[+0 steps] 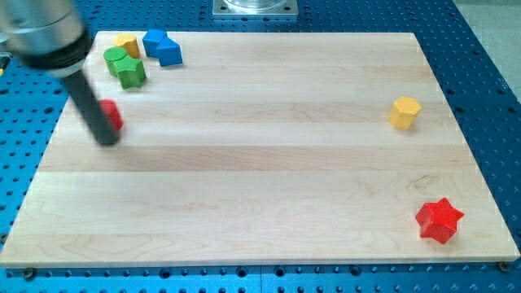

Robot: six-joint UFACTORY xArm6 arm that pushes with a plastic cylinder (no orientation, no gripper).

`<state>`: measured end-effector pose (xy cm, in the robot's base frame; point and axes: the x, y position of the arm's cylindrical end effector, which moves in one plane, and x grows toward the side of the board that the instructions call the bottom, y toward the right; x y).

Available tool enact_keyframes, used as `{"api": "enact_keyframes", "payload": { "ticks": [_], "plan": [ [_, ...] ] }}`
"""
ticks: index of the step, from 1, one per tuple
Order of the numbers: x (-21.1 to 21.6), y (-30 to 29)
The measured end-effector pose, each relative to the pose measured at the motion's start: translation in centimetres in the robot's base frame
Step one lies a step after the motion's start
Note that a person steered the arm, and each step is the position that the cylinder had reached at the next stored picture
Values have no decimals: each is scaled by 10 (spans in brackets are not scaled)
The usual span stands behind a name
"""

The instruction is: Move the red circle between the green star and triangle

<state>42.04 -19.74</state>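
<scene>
This looks like a robotics lab bench: a pale wooden board [269,163] lies on a blue metal breadboard plate [480,49] dotted with a regular grid of mounting holes, and a grey metal base flange [255,7] is bolted at the view's top edge.

red circle [112,115]: flat on board, view's left, partly hidden by rod | green star [130,72]: near top-left corner, above red circle, apart | triangle: cannot tell
</scene>
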Motion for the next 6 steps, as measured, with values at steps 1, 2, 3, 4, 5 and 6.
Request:
{"api": "enact_keyframes", "payload": {
  "ticks": [1,2,3,4,5,6],
  "plan": [
    [-56,37],
    [-45,23],
    [14,-13],
    [-13,-41],
    [-63,16],
    [-85,36]
  ]
}}
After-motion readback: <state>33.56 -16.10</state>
